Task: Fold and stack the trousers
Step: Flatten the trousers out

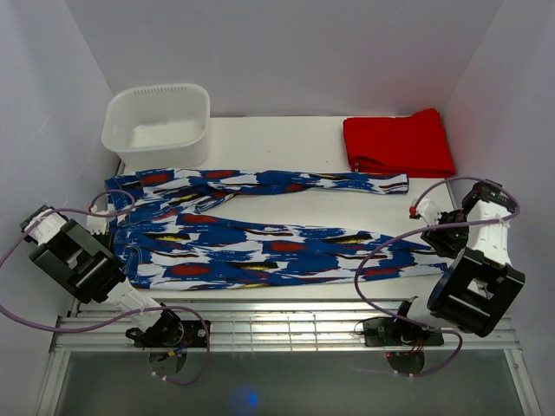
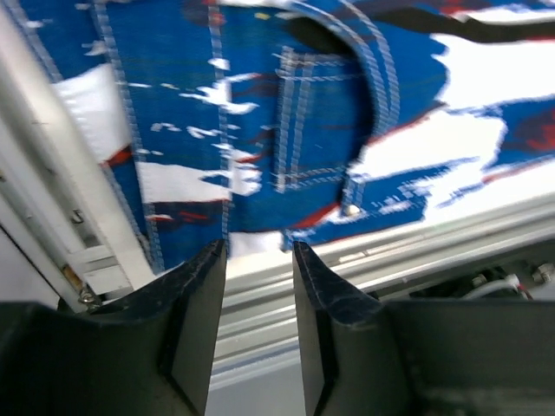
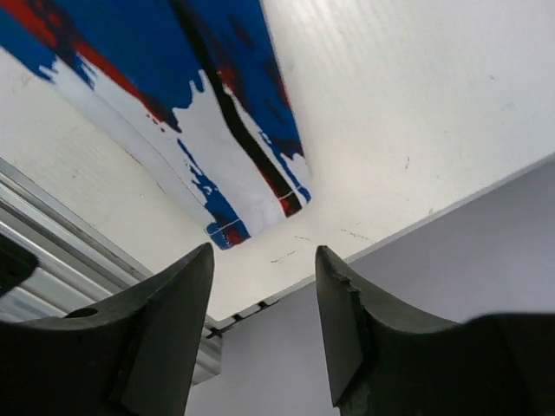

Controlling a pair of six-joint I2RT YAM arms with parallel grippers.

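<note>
Lying flat across table [image 1: 303,143]: trousers [image 1: 260,247]; pocket [image 2: 316,121] stitching white.

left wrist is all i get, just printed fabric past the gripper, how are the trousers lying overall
observer: The trousers lie spread out unfolded, waist to the left, both legs running right.
operator: and the right gripper
observer: The right gripper is open and empty, just off the hem of the near leg.
operator: anything else out there
observer: A white tub at back left, a folded red garment at back right.
</note>
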